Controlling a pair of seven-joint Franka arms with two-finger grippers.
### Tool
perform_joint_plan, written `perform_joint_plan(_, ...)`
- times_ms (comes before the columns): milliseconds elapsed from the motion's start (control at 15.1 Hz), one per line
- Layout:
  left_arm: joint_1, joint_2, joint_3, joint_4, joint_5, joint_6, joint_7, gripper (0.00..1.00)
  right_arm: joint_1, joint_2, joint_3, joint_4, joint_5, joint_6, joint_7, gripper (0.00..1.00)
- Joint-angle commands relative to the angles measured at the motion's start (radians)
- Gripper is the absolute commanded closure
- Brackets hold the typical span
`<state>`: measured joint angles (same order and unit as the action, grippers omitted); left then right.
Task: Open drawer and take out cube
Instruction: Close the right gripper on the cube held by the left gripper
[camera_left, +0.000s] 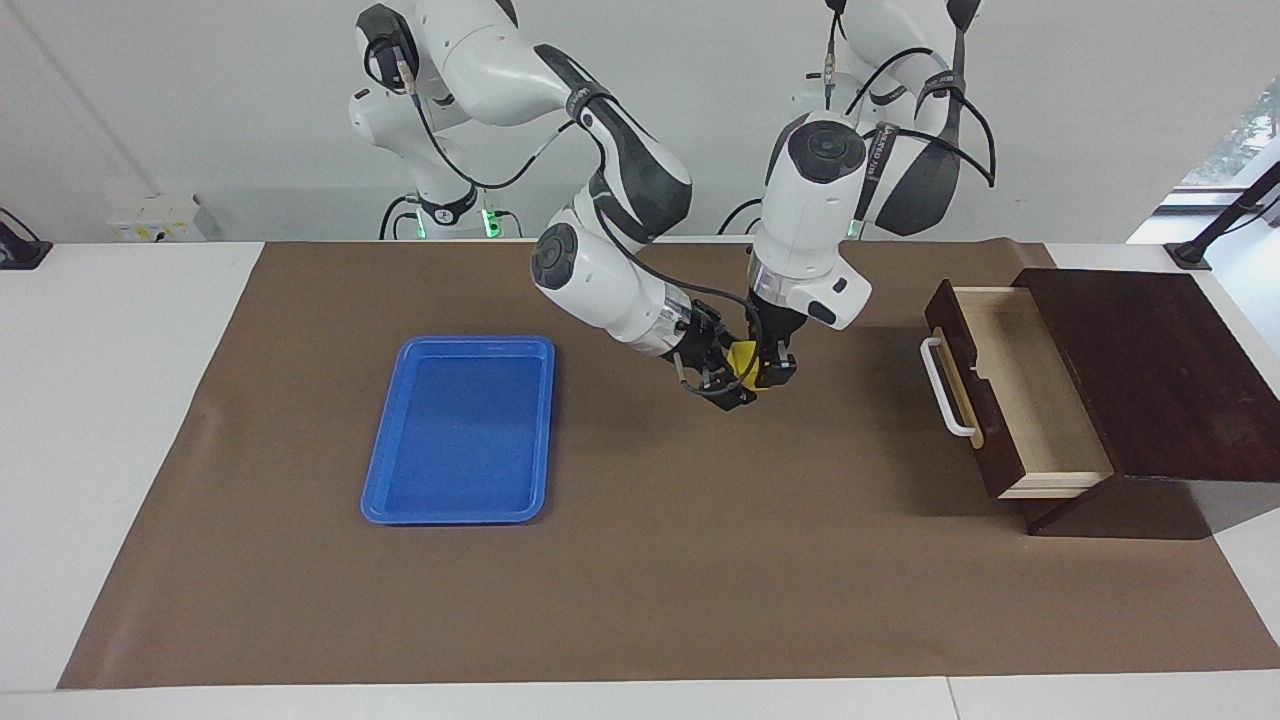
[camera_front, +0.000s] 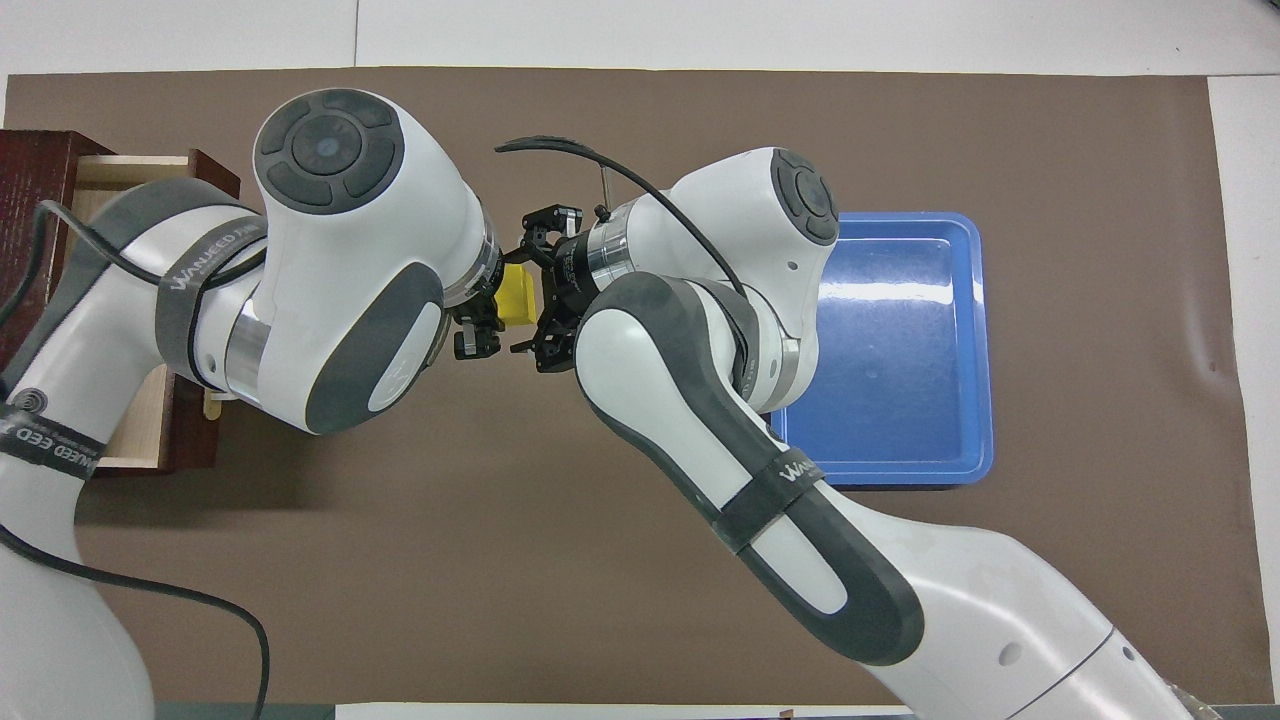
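The drawer is standing pulled out of its dark box at the left arm's end of the table, its pale interior empty, so both opening and removal are judged done. The cube is being held in the air over the brown mat, pinched by the left gripper. The right gripper is being brought around it with jaws spread (a handover, seemingly), leaving only release, perhaps onto the blue tray.

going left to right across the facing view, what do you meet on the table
blue tray → right gripper → yellow cube → left gripper → drawer → dark wooden box
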<state>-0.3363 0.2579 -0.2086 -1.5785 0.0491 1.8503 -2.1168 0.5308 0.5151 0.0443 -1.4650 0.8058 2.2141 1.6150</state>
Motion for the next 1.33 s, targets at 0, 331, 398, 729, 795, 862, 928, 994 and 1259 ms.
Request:
perform_joint_plan(0,-0.013,-0.035,0.015,-0.043,-0.003,0.021,0.0,1.0,0.002,-0.006,0.0,-0.012,-0.019,-0.001,0.025,0.03)
perform_joint_plan(331,-0.013,-0.035,0.015,-0.043,-0.003,0.021,0.0,1.0,0.001,-0.006,0.0,-0.003,-0.019,-0.004,0.032,0.11)
perform_joint_plan(398,-0.013,-0.035,0.015,-0.043,-0.003,0.021,0.0,1.0,0.003,-0.007,-0.001,-0.003,-0.019,-0.004,0.036,0.19)
perform_joint_plan(729,-0.013,-0.035,0.015,-0.043,-0.003,0.023,0.001,1.0,0.0,-0.009,-0.003,0.023,-0.029,-0.025,0.069,1.0)
perform_joint_plan(795,-0.013,-0.035,0.015,-0.044,-0.003,0.024,0.001,1.0,-0.002,-0.009,-0.001,0.023,-0.052,-0.024,0.065,1.0)
perform_joint_plan(862,-0.013,-0.035,0.015,-0.044,-0.003,0.024,0.001,1.0,-0.008,-0.009,0.0,0.023,-0.06,-0.021,0.063,1.0)
perform_joint_plan(928,-0.013,-0.037,0.015,-0.049,-0.003,0.026,0.001,1.0,-0.011,-0.009,0.0,0.023,-0.059,-0.02,0.056,1.0)
perform_joint_plan(994,-0.013,-0.037,0.015,-0.049,-0.003,0.026,0.001,1.0,-0.012,-0.009,0.0,0.023,-0.059,-0.022,0.052,1.0)
perform_joint_plan(1259,-0.013,-0.037,0.015,-0.049,-0.003,0.027,0.011,1.0,-0.014,-0.009,0.002,0.023,-0.057,-0.021,0.051,1.0)
